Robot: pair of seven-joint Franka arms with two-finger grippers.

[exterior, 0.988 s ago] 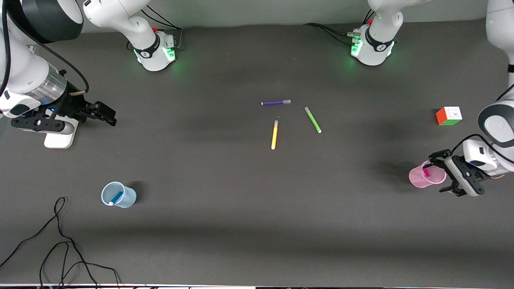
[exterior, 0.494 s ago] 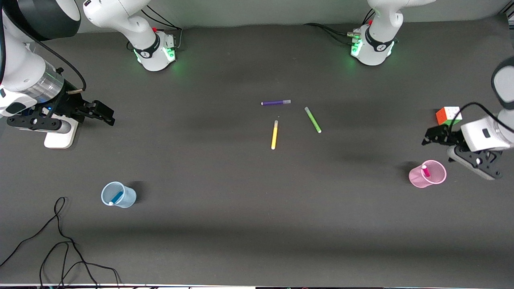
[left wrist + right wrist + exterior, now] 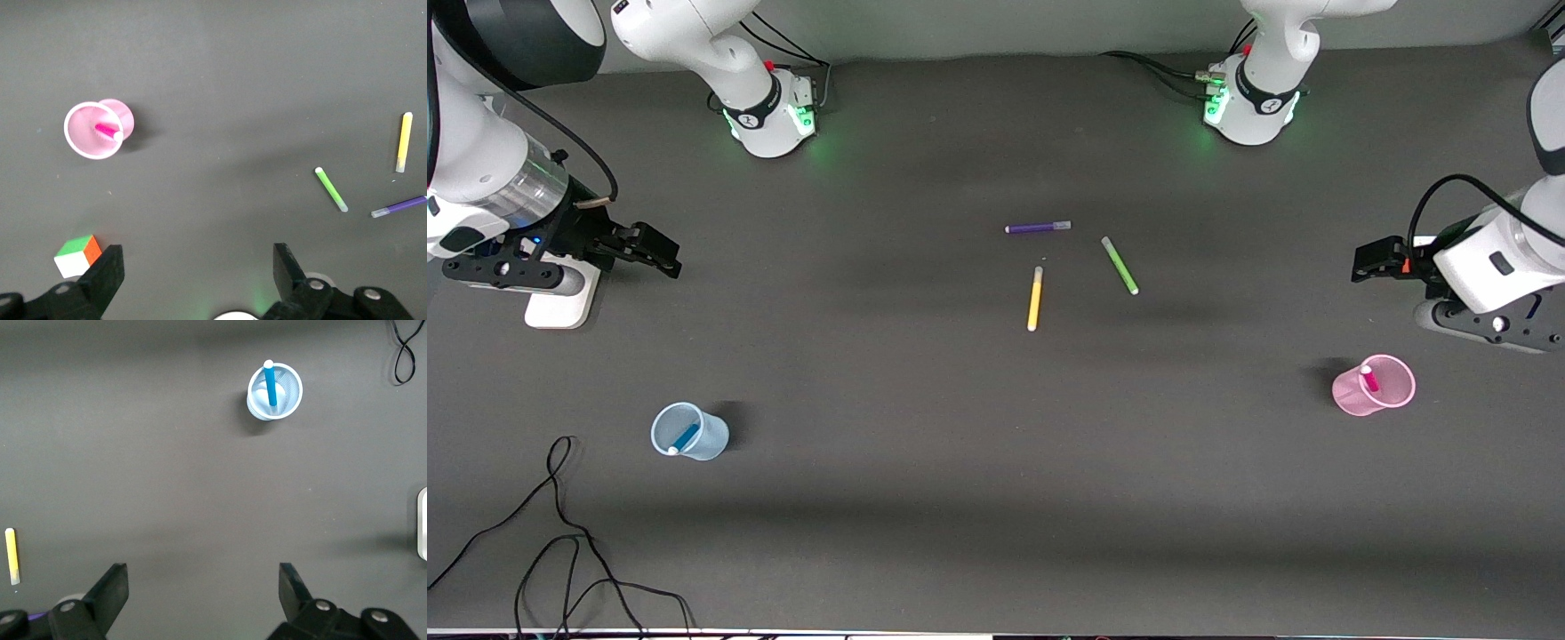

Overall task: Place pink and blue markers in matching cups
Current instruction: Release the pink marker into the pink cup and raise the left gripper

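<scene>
The magenta-pink marker [image 3: 1368, 380] stands in the light pink cup [image 3: 1375, 388] at the left arm's end of the table; both show in the left wrist view, marker [image 3: 105, 129] in cup [image 3: 93, 130]. The blue marker [image 3: 685, 437] leans in the light blue cup [image 3: 690, 432] at the right arm's end; the right wrist view shows this marker [image 3: 270, 385] and cup [image 3: 275, 391]. My left gripper [image 3: 1365, 260] [image 3: 197, 273] is open and empty, up over the colour cube. My right gripper [image 3: 665, 256] [image 3: 203, 590] is open and empty, waiting over bare table.
A purple pen [image 3: 1038, 228], a green pen [image 3: 1120, 265] and a yellow pen [image 3: 1035, 298] lie mid-table. A colour cube [image 3: 78, 255] sits under the left gripper. A white block [image 3: 560, 307] lies under the right arm. Black cable [image 3: 560, 533] loops near the front corner.
My left gripper has pulled up and away from the pink cup toward the bases and now covers the cube. The pink marker stays in the cup. The right arm barely moved.
</scene>
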